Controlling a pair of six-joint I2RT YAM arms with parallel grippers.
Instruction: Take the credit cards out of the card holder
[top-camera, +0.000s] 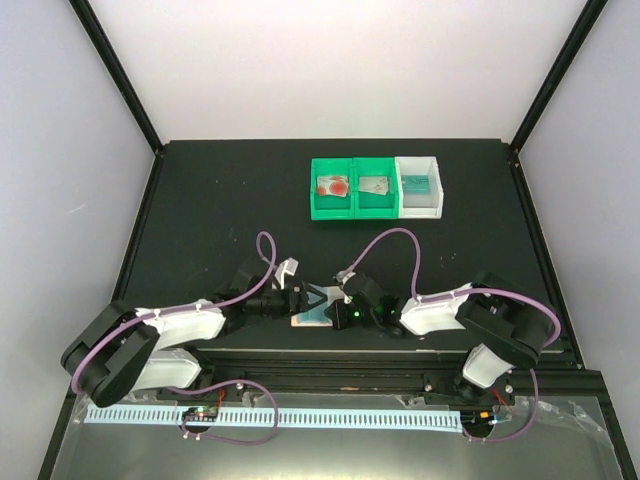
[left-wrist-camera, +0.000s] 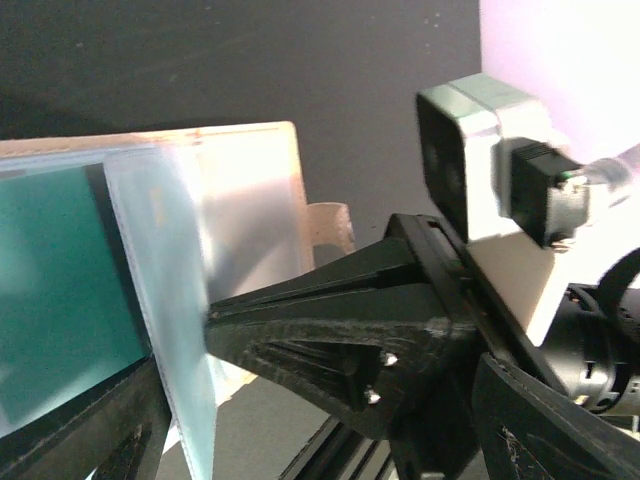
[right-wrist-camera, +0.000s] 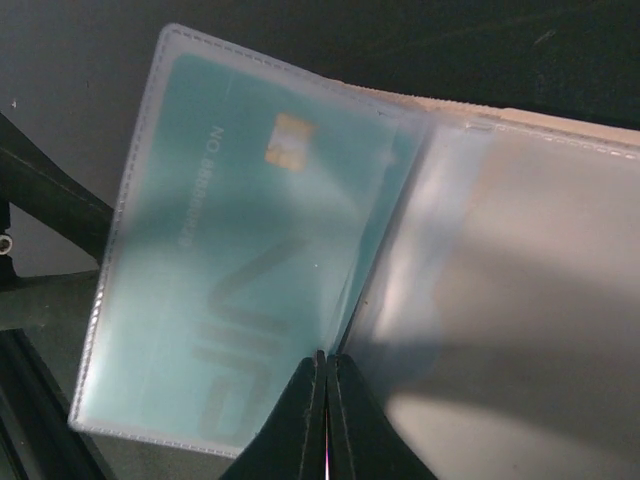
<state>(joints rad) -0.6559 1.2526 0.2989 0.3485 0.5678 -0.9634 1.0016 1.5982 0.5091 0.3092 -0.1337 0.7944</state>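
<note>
Right wrist view: right gripper (right-wrist-camera: 325, 365) is shut on nothing, its tips against the clear sleeve (right-wrist-camera: 105, 310) of the card holder (right-wrist-camera: 520, 280) at the near edge of the table (top-camera: 220, 200) — teal credit card (right-wrist-camera: 250, 250) inside, left gripper (top-camera: 303, 302) open.

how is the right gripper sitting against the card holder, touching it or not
Touching. In the right wrist view the right gripper is shut on nothing, its tips resting against a clear sleeve of the card holder, with no gap showing.
</note>
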